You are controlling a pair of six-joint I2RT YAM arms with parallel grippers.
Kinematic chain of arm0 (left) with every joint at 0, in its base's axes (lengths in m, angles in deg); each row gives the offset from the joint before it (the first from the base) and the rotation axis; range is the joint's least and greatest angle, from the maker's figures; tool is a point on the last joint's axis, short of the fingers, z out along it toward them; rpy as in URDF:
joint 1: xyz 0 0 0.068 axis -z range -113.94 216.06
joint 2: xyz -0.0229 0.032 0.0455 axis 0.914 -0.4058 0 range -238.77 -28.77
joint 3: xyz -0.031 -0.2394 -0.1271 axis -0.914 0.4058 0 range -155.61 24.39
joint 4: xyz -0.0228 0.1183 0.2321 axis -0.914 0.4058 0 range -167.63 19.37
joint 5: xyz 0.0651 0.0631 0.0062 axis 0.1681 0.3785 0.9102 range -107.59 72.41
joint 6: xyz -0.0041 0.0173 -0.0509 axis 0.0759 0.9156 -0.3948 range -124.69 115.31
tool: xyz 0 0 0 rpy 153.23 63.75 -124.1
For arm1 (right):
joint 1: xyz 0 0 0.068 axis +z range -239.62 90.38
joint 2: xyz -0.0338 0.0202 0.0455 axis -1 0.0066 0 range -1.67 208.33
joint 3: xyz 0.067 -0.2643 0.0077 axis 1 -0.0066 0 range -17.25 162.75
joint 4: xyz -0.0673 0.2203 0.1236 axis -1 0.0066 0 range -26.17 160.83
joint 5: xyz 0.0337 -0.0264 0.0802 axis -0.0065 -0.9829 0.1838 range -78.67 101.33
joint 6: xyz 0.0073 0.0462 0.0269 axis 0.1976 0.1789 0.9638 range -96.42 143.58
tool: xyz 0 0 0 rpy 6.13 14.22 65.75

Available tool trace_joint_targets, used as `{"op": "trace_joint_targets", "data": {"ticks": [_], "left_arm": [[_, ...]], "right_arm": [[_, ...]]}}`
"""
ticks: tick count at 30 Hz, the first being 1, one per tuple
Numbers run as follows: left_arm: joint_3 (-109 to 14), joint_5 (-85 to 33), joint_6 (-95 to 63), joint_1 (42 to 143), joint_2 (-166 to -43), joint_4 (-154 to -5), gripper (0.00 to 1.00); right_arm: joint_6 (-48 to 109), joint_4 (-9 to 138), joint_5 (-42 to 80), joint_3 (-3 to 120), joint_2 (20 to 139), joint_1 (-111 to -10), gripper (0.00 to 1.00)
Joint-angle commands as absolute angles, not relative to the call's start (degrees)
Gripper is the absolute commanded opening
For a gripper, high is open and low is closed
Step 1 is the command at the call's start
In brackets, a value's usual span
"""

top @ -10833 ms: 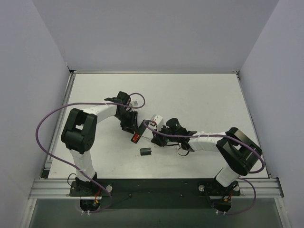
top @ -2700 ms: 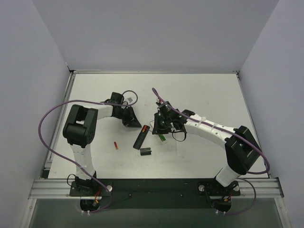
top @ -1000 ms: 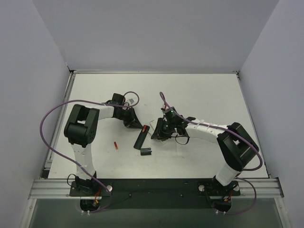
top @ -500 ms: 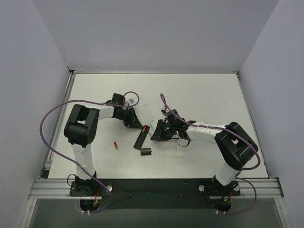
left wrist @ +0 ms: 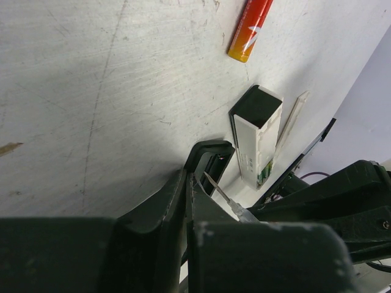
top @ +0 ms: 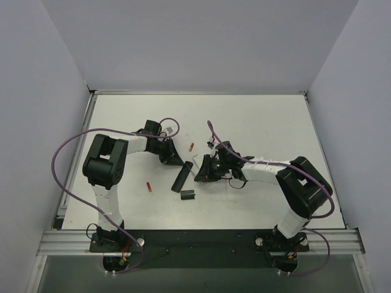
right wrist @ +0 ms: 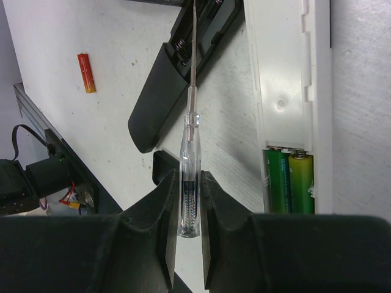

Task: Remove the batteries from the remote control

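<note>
The black remote lies open, and its compartment looks empty. One red battery lies loose just beyond it, also in the left wrist view. A second red battery lies to the left, also in the right wrist view. Two green batteries sit in the open white remote. My right gripper is shut on a clear screwdriver whose tip is in the black remote's compartment. My left gripper is shut, pressing the black remote's far end.
A short black block lies near the black remote's front end. A thin white strip lies beside the white remote. Purple cables loop over both arms.
A red battery that sat in the black remote's far end has come out and now lies on the table beyond it. The right gripper shifted slightly.
</note>
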State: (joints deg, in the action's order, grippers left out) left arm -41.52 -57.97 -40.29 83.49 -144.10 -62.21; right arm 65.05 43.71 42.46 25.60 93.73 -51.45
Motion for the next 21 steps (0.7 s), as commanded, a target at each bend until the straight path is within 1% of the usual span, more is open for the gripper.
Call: {"op": "trace_joint_targets", "data": {"ticks": [1,8,10,13,14,17,18,21], "left_arm": [[-40.6,-56.6,-39.3,84.2,-143.8,-60.8,0.14],[-43.4,-57.7,-39.3,84.0,-140.7,-59.4,0.15],[-44.3,-57.6,-39.1,83.9,-139.8,-58.4,0.17],[-46.2,-57.3,-39.0,83.8,-137.8,-57.3,0.23],[-46.4,-57.0,-39.0,83.8,-137.3,-57.1,0.27],[-47.1,-56.3,-38.9,84.2,-135.5,-56.9,0.31],[-47.4,-55.6,-38.9,84.3,-135.0,-56.7,0.31],[-47.8,-53.7,-38.2,85.8,-133.6,-55.7,0.31]], "right_arm": [[63.6,44.0,44.5,27.6,92.6,-51.5,0.00],[61.0,52.3,41.7,32.4,88.3,-51.7,0.00],[60.7,54.6,40.7,33.5,87.2,-51.7,0.00],[60.6,57.1,39.2,33.9,85.7,-52.4,0.00],[60.3,58.0,38.5,34.1,85.1,-52.4,0.00],[57.5,63.6,34.5,35.1,82.2,-52.7,0.00],[56.3,69.2,33.4,35.8,81.1,-52.8,0.00],[51.2,78.5,30.1,37.9,78.7,-52.9,0.00]]}}
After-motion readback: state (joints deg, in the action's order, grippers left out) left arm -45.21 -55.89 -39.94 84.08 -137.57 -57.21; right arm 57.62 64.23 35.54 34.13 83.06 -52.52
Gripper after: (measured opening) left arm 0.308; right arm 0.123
